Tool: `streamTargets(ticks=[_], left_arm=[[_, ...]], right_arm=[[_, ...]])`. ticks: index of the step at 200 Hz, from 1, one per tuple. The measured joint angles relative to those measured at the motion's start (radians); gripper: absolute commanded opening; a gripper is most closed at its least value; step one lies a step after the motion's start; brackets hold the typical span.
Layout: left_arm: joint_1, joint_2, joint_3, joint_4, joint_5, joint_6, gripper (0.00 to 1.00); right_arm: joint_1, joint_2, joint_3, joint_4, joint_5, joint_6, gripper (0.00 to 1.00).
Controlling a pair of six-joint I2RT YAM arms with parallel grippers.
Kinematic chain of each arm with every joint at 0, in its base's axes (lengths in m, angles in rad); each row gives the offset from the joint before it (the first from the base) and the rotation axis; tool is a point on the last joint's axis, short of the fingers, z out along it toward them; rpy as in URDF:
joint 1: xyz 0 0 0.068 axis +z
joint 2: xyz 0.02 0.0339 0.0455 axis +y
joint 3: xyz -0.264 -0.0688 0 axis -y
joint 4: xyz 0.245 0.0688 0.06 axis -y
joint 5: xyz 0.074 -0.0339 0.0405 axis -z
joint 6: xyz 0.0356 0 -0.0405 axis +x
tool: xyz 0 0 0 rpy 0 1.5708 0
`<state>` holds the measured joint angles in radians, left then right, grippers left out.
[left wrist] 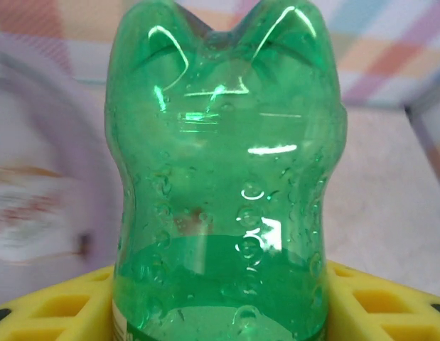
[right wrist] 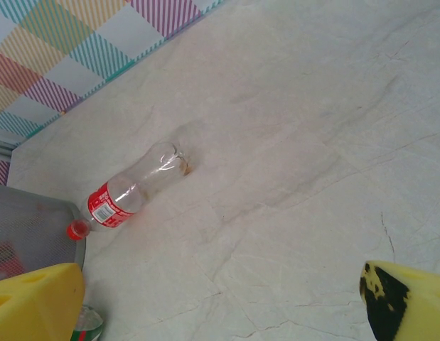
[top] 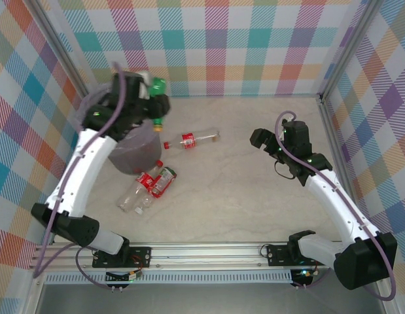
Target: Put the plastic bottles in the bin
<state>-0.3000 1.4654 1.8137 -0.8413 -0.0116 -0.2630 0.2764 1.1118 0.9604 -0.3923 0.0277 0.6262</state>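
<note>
My left gripper [top: 156, 104] is shut on the green bottle [top: 158, 84], held in the air at the right edge of the lilac-grey bin [top: 140, 156]. In the left wrist view the green bottle [left wrist: 227, 177] stands between my yellow pads [left wrist: 390, 302], which press on both of its sides. A clear red-labelled bottle [top: 190, 139] lies on the table right of the bin. A small heap of bottles [top: 150, 184] lies in front of the bin. My right gripper [top: 264, 140] hovers open to the right of the lone bottle [right wrist: 131, 192], its fingers [right wrist: 35, 305] wide apart with nothing between them.
Chequered walls close the table at the back and on both sides. The bin's wall [right wrist: 28, 227] shows at the left of the right wrist view, with another bottle's end [right wrist: 88, 323] below it. Bare marble table [top: 254, 209] spreads between the arms.
</note>
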Motion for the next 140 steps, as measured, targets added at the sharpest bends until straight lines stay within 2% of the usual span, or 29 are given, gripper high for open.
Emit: streamTargets(ticks=[16, 34, 63, 93, 102, 111, 120, 140], left_arm=[[0.135, 0.002, 0.027, -0.006, 0.053, -0.005, 0.53], [0.240, 0.047, 0.091, -0.044, 0.078, -0.001, 0.53], [0.315, 0.135, 0.138, -0.054, 0.122, 0.010, 0.53], [0.332, 0.203, 0.129, -0.084, 0.128, 0.031, 0.56], [0.332, 0.209, 0.122, -0.093, 0.124, 0.043, 0.63], [0.332, 0.211, 0.119, -0.110, 0.123, 0.055, 0.79], [0.332, 0.211, 0.118, -0.122, 0.121, 0.079, 0.90], [0.332, 0.208, 0.118, -0.135, 0.117, 0.109, 1.00]], right_arm=[[-0.003, 0.017, 0.000, 0.005, -0.007, -0.006, 0.99], [-0.003, 0.026, 0.000, 0.007, -0.013, -0.007, 0.99], [-0.003, 0.026, 0.000, 0.009, -0.015, -0.011, 0.99], [-0.006, 0.026, 0.000, 0.009, -0.014, -0.014, 0.99], [-0.009, 0.026, 0.000, 0.009, -0.014, -0.014, 0.99], [-0.009, 0.026, 0.000, 0.009, -0.014, -0.014, 0.99], [-0.009, 0.026, 0.000, 0.010, -0.015, -0.014, 0.99], [-0.009, 0.029, 0.000, 0.010, -0.023, -0.014, 0.99]])
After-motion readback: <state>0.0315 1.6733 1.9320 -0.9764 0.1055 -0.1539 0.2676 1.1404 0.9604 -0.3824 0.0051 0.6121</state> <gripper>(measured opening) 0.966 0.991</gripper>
